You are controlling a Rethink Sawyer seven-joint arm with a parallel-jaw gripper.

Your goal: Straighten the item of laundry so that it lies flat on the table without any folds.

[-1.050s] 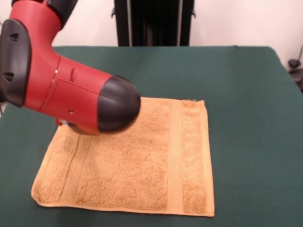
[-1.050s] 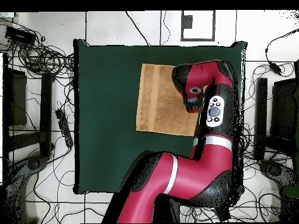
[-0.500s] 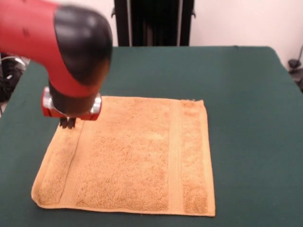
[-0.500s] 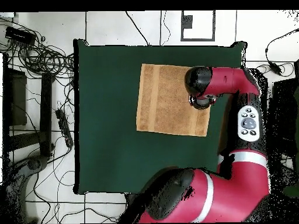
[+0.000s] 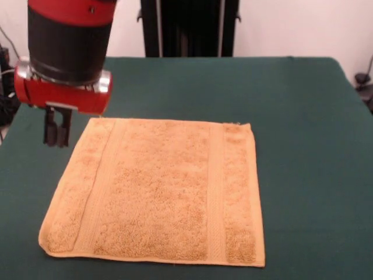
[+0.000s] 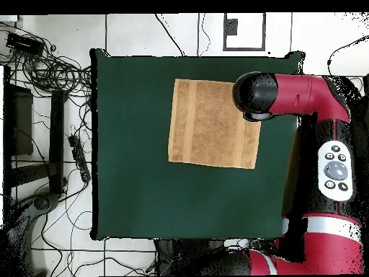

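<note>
We see the towel [image 5: 157, 189] spread flat mid-table [image 5: 303, 116], the empty gripper [image 5: 56, 129], fingers pressed together, hanging just beside its corner; we judge only withdrawal remains

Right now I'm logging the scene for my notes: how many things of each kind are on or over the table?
Golden-orange towel: 1
Green table: 1
Robot claw, beside the towel's corner, empty: 1
Total: 3

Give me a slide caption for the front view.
Golden-orange towel lies flat on the green table; the end effector hangs beside its corner.
</note>
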